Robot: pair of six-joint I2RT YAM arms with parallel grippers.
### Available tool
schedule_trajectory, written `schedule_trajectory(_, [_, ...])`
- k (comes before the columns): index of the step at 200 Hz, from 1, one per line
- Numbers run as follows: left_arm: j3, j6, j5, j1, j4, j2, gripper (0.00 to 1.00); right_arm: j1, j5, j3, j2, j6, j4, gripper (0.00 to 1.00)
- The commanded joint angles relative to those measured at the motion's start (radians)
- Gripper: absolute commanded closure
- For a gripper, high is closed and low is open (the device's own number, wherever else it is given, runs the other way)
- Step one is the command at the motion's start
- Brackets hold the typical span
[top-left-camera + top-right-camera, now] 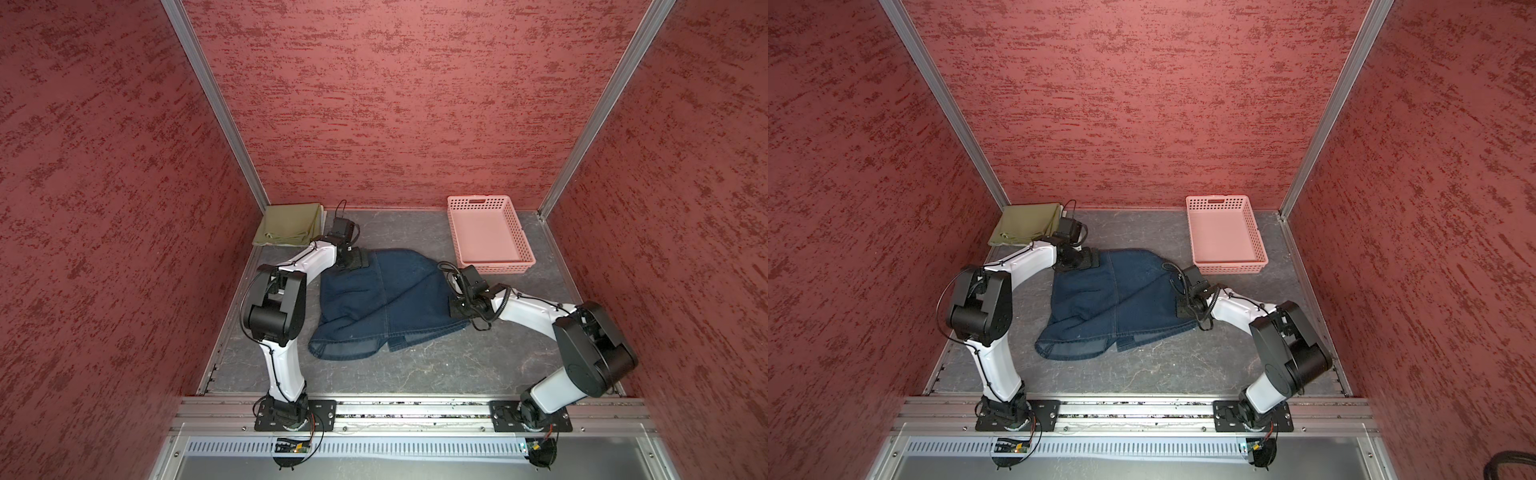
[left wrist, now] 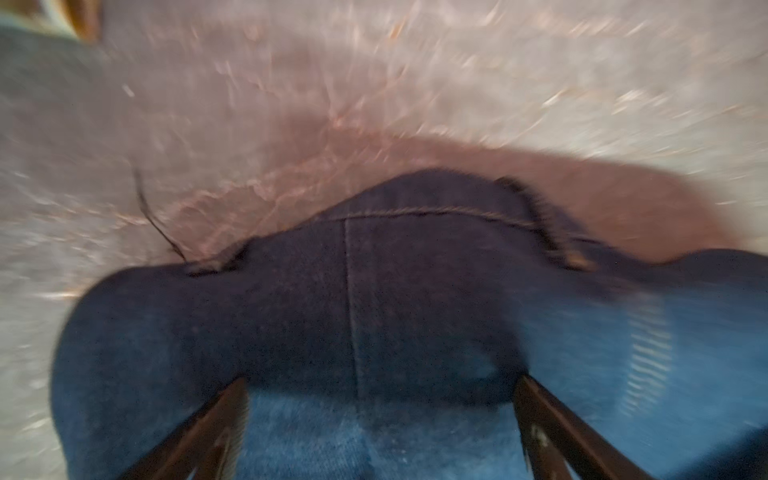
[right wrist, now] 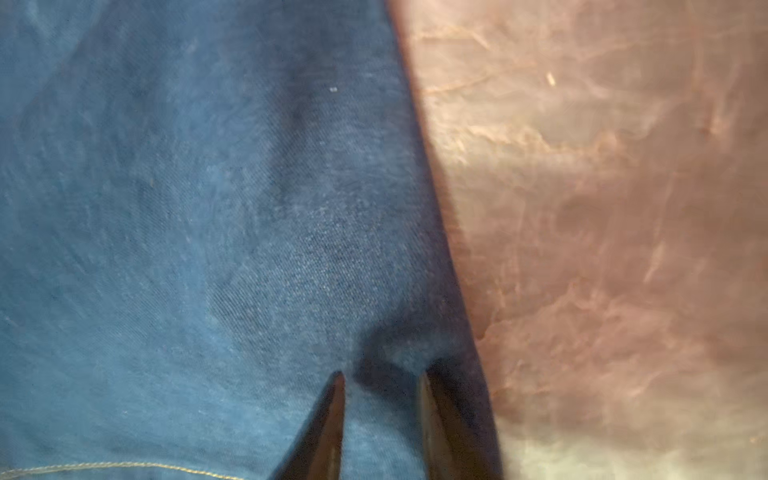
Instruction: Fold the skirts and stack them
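A dark blue denim skirt point(image 1: 386, 303) point(image 1: 1117, 299) lies partly folded and rumpled in the middle of the grey table. An olive-green skirt point(image 1: 291, 224) point(image 1: 1025, 222) sits folded in the back left corner. My left gripper point(image 1: 355, 261) point(image 2: 380, 382) is at the denim skirt's far left edge, jaws wide open, with the waistband seam point(image 2: 415, 214) just beyond them. My right gripper point(image 1: 455, 307) point(image 3: 384, 374) is down on the denim's right edge, jaws partly apart with a small pucker of cloth between the tips. The left wrist view is blurred.
A pink perforated basket point(image 1: 490, 266) point(image 1: 1231, 268) stands at the back right with nothing in it, just beyond the right arm. Red textured walls close in three sides. Bare grey table point(image 1: 457, 365) lies in front of the denim, and a metal rail point(image 1: 415, 409) runs along the near edge.
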Motion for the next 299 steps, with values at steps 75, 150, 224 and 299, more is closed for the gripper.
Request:
schedule_trajectory(75, [-0.258,-0.115,0.056,0.038,0.018,-0.114,1.0,-0.012,0.021,-0.022,-0.089,0.02,-0.056,0.25])
schedule_trajectory(150, [-0.647,-0.381,0.136,0.017,0.074,-0.598,1.0,-0.044,-0.027,-0.09,-0.04,0.013,0.063,0.28])
schedule_trajectory(224, [-0.306,-0.189,0.116,0.042,0.018,-0.573,0.08,-0.054,-0.044,-0.051,0.024,-0.023,0.086,0.98])
schedule_trajectory(299, [0.191,-0.078,0.226,0.103,-0.06,-0.182,0.06,-0.055,0.023,0.408,0.126,-0.195,0.16,1.0])
